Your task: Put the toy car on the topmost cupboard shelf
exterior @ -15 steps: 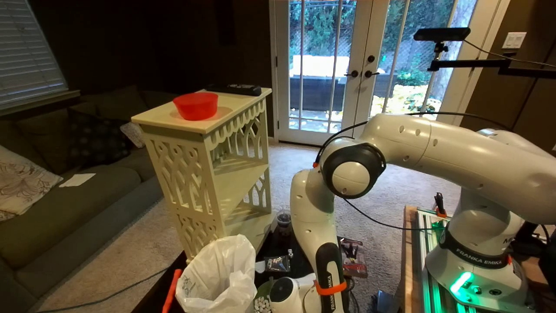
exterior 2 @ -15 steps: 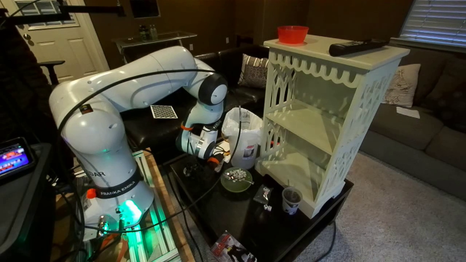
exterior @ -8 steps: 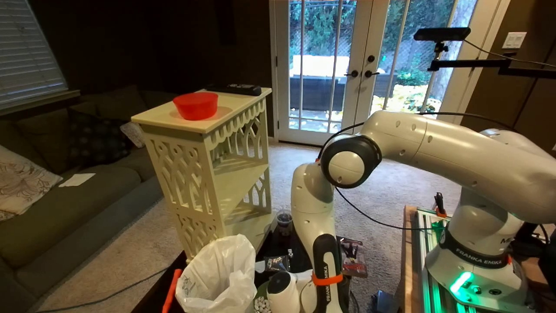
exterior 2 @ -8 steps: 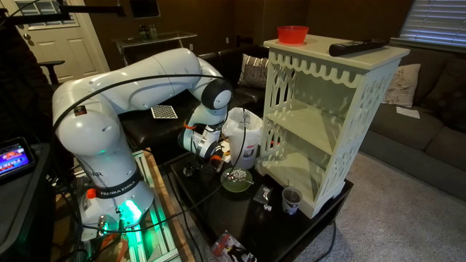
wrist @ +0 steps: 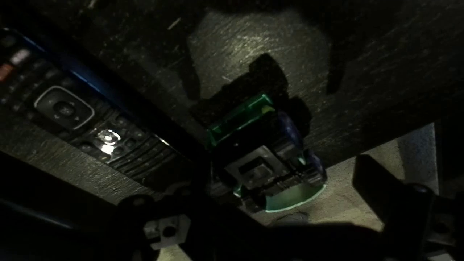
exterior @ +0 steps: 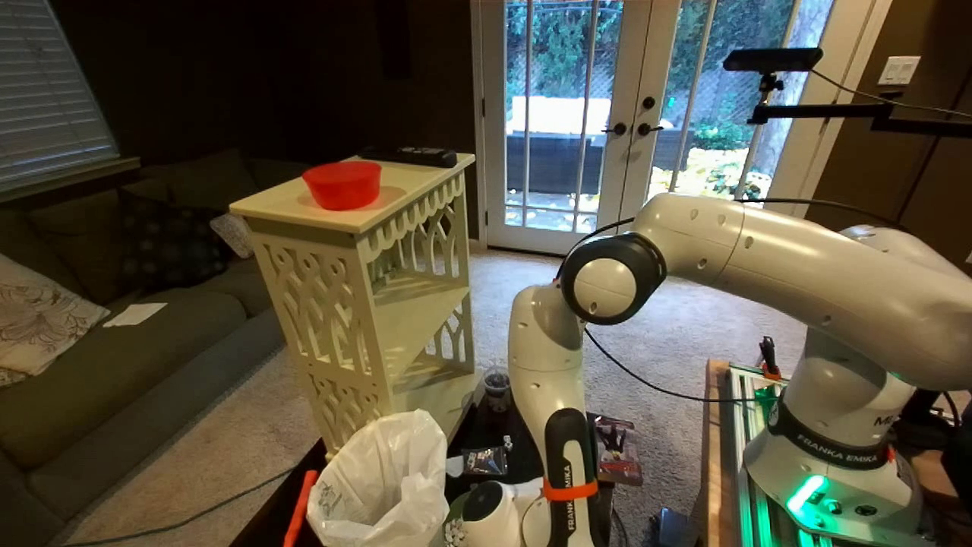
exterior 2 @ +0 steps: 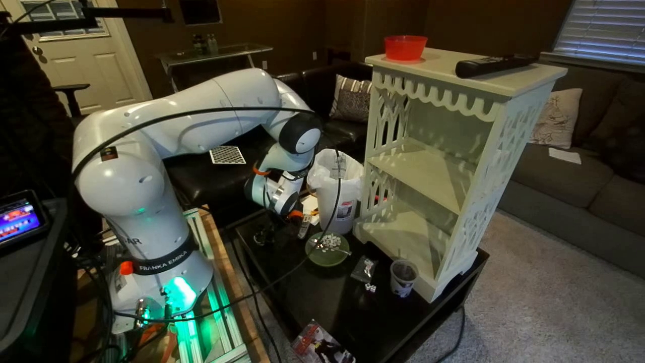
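Toy car point(wrist: 259, 161), framed by spread jaws of end effector point(wrist: 282, 159): probably light, stiff, slightly slick plastic, best pinched across sides. Sits on dark counter point(exterior 2: 322, 292), just beside remote control point(wrist: 87, 116); topmost cupboard shelf point(exterior 2: 426, 171) well apart.

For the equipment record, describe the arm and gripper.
The arm is white and rounded, with black joint rings, an orange band, a black cable, FRANKA EMIKA lettering and a green light. The gripper has dark fingers.

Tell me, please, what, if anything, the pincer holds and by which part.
Nothing is held: the pincer stands open, with a visible gap on one side of the toy car.
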`<move>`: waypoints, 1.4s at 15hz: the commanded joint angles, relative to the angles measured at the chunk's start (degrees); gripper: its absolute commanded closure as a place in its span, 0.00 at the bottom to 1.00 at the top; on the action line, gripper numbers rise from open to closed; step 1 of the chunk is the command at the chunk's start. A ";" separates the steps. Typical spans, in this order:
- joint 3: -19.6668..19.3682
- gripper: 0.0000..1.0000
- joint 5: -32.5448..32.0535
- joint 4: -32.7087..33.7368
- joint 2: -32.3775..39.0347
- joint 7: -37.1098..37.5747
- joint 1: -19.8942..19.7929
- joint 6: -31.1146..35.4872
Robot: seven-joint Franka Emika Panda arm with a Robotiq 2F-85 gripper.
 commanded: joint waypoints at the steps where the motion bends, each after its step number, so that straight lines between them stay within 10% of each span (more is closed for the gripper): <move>1: 0.84 0.00 1.09 1.15 0.74 -2.42 0.04 2.15; 12: 2.63 0.00 5.88 7.40 0.91 -15.89 2.66 -27.67; 18: 2.90 0.00 9.42 8.11 0.49 -19.23 1.97 -27.51; 21: 0.88 0.00 10.67 6.22 -0.35 -13.11 2.63 -16.85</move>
